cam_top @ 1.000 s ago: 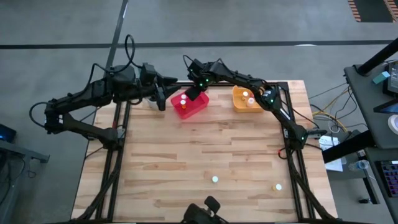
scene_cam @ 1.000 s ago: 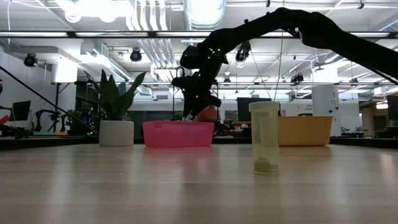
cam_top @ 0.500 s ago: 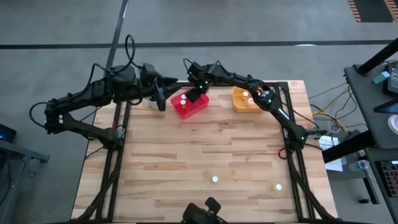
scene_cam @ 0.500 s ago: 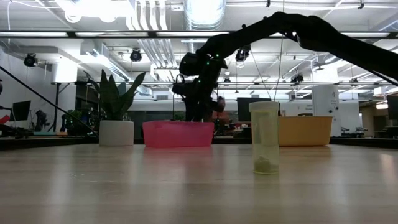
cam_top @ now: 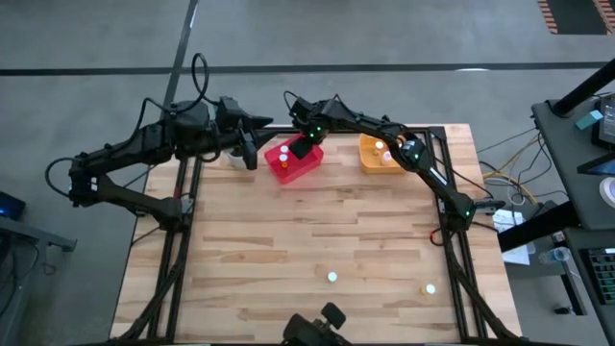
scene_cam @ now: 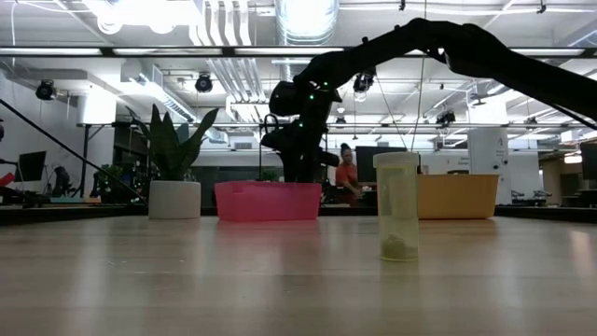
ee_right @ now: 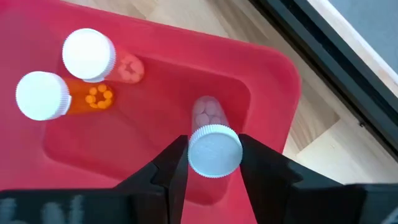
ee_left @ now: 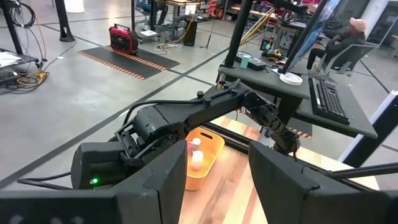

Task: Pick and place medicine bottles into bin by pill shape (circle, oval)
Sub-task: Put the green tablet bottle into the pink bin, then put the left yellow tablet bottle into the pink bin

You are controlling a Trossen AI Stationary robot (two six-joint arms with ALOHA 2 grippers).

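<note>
Right hand point(ee_right: 214, 163) hangs low inside the red bin point(ee_right: 261, 74), fingers flanking a white-capped medicine bottle point(ee_right: 213, 144), grip apparently loosening to drop it beside two others. Left hand point(ee_left: 214, 180) waits off-table, parted, empty.

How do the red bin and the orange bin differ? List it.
The red bin is red and sits askew; the orange bin sits farther right. The right gripper is over the red bin, not the orange. Both hold white-capped bottles near the table's far edge.
</note>
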